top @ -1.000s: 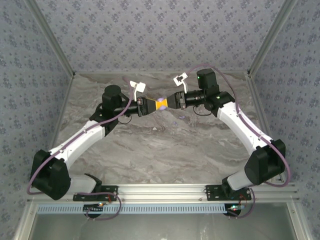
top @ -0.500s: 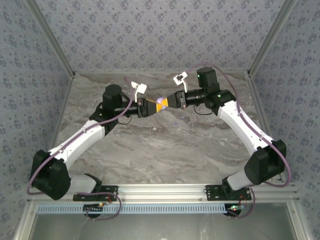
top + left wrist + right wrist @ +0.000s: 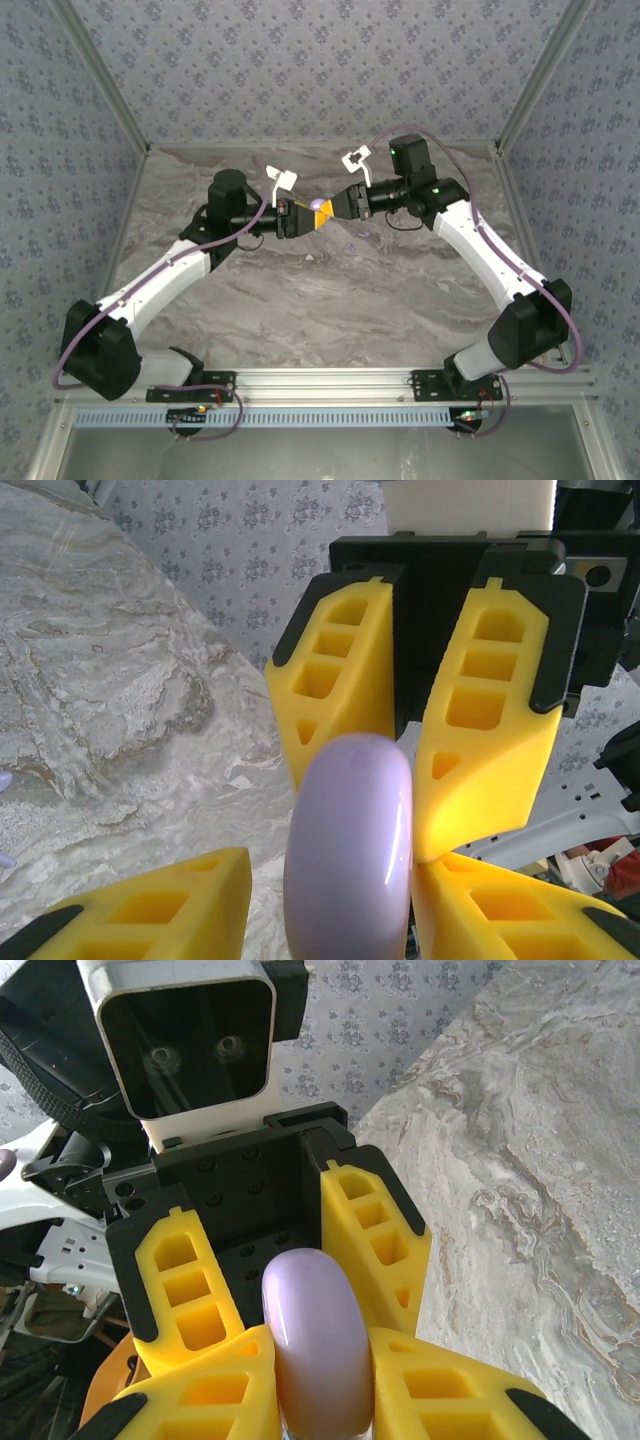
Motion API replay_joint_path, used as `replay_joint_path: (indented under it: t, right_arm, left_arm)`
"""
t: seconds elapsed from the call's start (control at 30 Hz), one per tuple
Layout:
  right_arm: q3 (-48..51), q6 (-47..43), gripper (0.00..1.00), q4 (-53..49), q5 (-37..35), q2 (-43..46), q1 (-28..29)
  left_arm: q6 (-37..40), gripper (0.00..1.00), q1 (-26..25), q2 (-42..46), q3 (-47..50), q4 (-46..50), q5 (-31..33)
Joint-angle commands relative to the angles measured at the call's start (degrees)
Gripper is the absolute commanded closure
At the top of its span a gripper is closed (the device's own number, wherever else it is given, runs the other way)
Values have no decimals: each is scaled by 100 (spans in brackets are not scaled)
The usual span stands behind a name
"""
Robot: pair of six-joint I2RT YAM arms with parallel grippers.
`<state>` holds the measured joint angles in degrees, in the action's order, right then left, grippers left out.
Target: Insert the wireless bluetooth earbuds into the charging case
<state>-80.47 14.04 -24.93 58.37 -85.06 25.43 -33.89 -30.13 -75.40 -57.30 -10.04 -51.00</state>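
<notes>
On the bench point(image 3: 330, 300), toward 4 o'clock from where the arms meet, lie a few tiny purple specks. I take them for the wireless bluetooth earbuds point(image 3: 358, 233), though they are too small to be sure.

Farther out, near 12 o'clock of the bench's middle, the purple charging case point(image 3: 320, 205) hangs in the air edge-on between both arms. The right gripper point(image 3: 322, 1370) is clamped on it, a pad pressed to each face. The left gripper point(image 3: 335, 870) has its jaws parted around the same disc, with a gap showing on one side, so it surrounds the case but does not hold it.

This looks like a re-grip by the left arm. The left arm should stay at the case and close its jaws on it again. The disc is smooth, rounded and pinched near the fingertips, so a nudge could twist it loose. The right arm should hold firm and level.
</notes>
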Motion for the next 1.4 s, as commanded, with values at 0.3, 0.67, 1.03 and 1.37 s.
replay_joint_path:
  t: [0.3,0.67,1.03,1.37]
  right_arm:
    - [-180,-253,74,-313,184,16,100]
    - [-175,-467,52,-703,-780,267,129]
    - [-284,-989,44,-1427,-1493,674,202]
    - [-391,-1193,42,-1618,-1765,675,409]
  left_arm:
    - [119,67,-68,176,-194,-72,-50]
    - [701,90,-104,142,-422,555,244]
    - [3048,92,-258,331,-215,587,332]
    - [4179,92,-434,335,-237,800,208]
